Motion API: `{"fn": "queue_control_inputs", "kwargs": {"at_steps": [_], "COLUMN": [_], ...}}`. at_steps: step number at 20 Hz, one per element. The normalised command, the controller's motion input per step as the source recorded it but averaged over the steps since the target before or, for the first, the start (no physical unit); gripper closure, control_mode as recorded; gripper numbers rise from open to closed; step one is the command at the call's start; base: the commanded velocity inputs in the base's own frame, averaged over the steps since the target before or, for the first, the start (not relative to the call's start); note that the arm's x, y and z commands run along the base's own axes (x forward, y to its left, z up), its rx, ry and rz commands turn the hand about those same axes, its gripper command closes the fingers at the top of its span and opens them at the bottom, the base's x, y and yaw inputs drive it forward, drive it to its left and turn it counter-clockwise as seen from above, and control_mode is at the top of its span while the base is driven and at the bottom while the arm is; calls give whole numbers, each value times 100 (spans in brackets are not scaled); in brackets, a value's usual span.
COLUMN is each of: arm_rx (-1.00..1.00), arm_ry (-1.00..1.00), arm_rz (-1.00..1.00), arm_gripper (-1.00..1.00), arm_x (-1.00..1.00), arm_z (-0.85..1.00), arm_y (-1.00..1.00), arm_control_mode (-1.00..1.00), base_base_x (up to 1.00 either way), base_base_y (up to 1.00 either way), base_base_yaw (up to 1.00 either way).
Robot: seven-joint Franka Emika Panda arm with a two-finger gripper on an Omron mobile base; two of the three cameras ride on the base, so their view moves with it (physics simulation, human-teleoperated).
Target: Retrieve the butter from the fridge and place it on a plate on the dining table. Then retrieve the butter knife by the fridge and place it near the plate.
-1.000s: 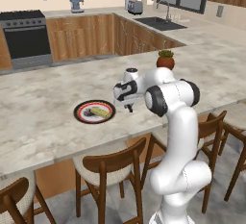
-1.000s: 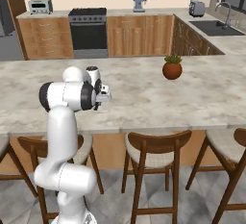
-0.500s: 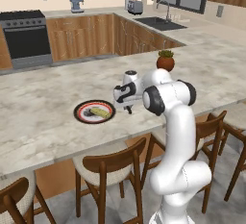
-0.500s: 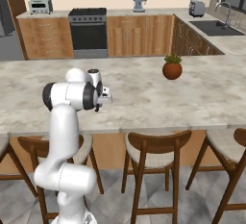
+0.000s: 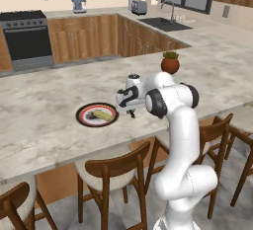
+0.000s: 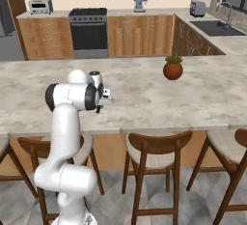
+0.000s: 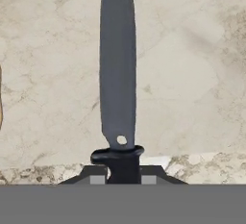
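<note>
Dark, slim and smooth, the knife [image 7: 117, 69] is pinched at its handle by the pincer [image 7: 122, 176], its long blade pointing straight away from the hand over the beige marbled tabletop [image 5: 44, 125], just beside the red-ringed plate [image 5: 84, 118] bearing the yellow butter [image 5: 103, 115].

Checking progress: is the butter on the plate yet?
Yes. The butter lies on the plate on the table.
</note>
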Motion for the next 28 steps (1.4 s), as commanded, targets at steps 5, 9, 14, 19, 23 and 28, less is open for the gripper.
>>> {"fn": "queue_control_inputs", "kwargs": {"at_steps": [5,9,14,19,23,28], "arm_rx": [0,0,0,-1,0,0], "arm_ry": [0,0,-4,-4,0,0], "arm_rz": [0,0,0,0,0,0], "arm_gripper": [-100,-100,-100,-100,-100,-100], "arm_x": [10,2,3,0,-1,-17], "arm_z": [-11,-3,0,0,13,43], "arm_y": [2,0,0,0,0,-14], "arm_control_mode": [-100,-100,-100,-100,-100,-100], "base_base_x": [0,0,0,0,0,0], "base_base_y": [0,0,0,0,0,0], "base_base_yaw": [0,0,0,0,0,0]}}
